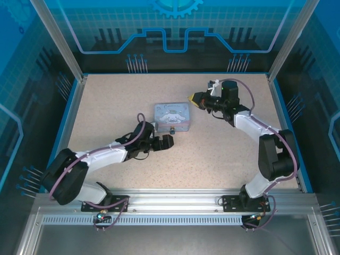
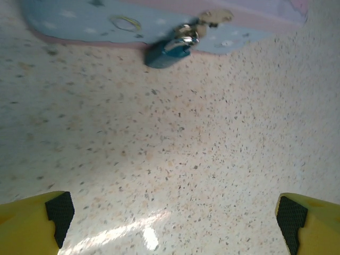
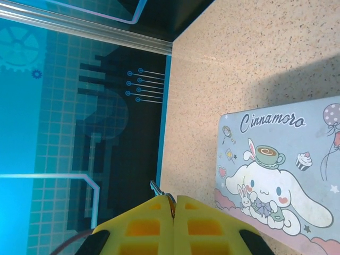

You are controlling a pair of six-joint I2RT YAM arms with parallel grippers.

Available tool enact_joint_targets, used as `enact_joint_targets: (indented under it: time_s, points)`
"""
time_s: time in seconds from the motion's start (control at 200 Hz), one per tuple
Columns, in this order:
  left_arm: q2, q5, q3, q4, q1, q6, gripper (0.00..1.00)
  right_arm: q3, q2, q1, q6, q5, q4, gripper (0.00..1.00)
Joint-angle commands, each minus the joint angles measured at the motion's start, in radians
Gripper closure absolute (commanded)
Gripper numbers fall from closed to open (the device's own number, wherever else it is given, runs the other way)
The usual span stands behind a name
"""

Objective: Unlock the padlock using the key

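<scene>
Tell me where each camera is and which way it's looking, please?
Top external: fixed above and behind the arms, looking down on the table; both arms show, left end effector open, right end effector shut.
Left wrist: low over the table, facing the tin and the padlock at its edge; its spread yellow fingers show.
Right wrist: facing the tin and blue wall; its closed fingers pinch the key.
Shared: all three see the tin.
</scene>
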Motion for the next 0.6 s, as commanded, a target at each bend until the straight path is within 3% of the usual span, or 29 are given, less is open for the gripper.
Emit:
enact_joint_targets:
  time_s: [0.0, 0.29, 0.595]
  points:
    - [0.070, 0.025, 0.006, 0.178, -0.011, 0.095, 0.02, 0.042, 0.063, 0.029, -0.053, 0.014, -0.112, 1.00]
    - [0.216, -0.045, 0.081, 0.241, -0.013, 0.250, 0.03, 0.079, 0.159, 0.109, -0.053, 0.087, -0.132, 1.00]
    - [0.339, -0.116, 0.094, 0.371, -0.012, 0.299, 0.05, 0.151, 0.278, 0.155, -0.028, 0.128, -0.134, 1.00]
